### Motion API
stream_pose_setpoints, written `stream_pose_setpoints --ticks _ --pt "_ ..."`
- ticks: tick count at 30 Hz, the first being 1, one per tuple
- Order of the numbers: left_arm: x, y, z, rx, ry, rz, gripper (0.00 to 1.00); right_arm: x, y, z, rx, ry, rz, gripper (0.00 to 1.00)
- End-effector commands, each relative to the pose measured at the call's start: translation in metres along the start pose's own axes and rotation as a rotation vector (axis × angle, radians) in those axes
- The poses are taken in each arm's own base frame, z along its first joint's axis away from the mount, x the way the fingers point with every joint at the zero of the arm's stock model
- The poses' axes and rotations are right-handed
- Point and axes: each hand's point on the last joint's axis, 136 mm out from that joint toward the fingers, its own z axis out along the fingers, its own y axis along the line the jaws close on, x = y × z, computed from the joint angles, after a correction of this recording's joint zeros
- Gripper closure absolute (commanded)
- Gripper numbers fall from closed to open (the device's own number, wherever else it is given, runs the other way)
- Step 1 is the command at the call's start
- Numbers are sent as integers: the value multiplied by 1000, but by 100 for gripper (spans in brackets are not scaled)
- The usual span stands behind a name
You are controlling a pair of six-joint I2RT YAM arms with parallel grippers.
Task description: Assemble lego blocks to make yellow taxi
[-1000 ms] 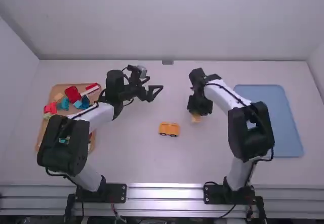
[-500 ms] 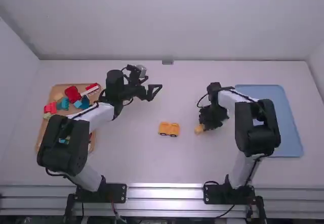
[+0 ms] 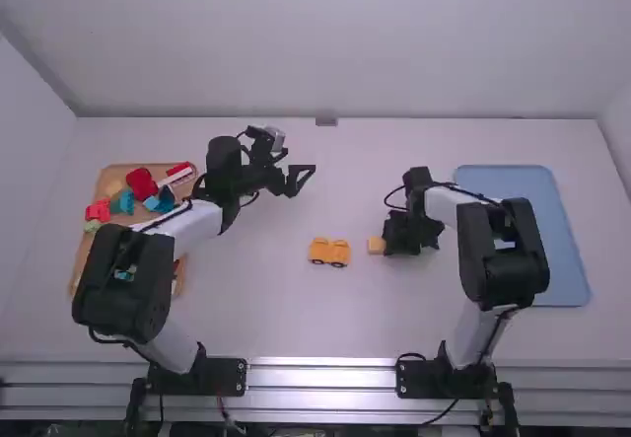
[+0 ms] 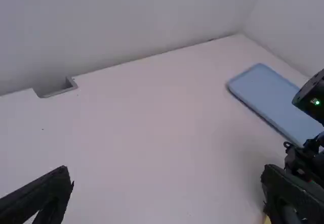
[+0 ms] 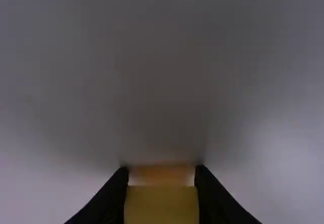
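plainly — right claw (image 3: pixel 388 245) tight around a yellow block (image 3: pixel 376 246) — left claw (image 3: pixel 307 180) wide open

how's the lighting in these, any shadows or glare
Right wrist view: broad dark shadow over the table beyond the yellow block, brighter toward the lower right; left wrist view: soft, faint shadow beside the right arm; high view: mostly even light, bright shine along the metal rail.

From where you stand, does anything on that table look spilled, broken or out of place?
Nothing stands out: the yellow wheeled piece stands upright, the right gripper holds a yellow block, and loose blocks lie within the tray.
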Motion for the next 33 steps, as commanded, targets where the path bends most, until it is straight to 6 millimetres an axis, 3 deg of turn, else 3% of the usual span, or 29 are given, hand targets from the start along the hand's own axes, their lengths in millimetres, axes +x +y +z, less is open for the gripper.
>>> stream_pose_setpoints --ticks 1,8,17,23,24,25,26,27,28,29,30,33 --pt "-3 0 0 4 -6 20 1 -13 -12 5 62 -64 42 100" --pt "-3 0 0 4 -5 19 1 -7 -10 -8 92 -91 39 100" --pt "-2 0 0 4 -5 19 1 -9 -7 -11 87 -100 43 99" --pt "-2 0 0 3 -5 19 1 -9 -8 -11 90 -95 45 89" --pt "-3 0 0 4 -5 19 1 -9 -8 -11 90 -96 46 75" --pt "-2 0 0 3 -5 19 1 -9 -8 -11 90 -96 45 67" --pt "-2 0 0 4 -5 19 1 -9 -8 -11 90 -96 46 50" --pt "-2 0 0 4 -5 18 1 -9 -8 -11 89 -95 45 49" --pt "-2 0 0 4 -5 19 1 -8 -8 -11 91 -96 41 39" --pt "-2 0 0 4 -4 19 1 -7 -8 -10 92 -96 39 38" --pt "-2 0 0 4 -5 19 1 -7 -8 -10 92 -97 37 24" --pt "-2 0 0 4 -5 19 1 -7 -8 -11 91 -91 42 4"
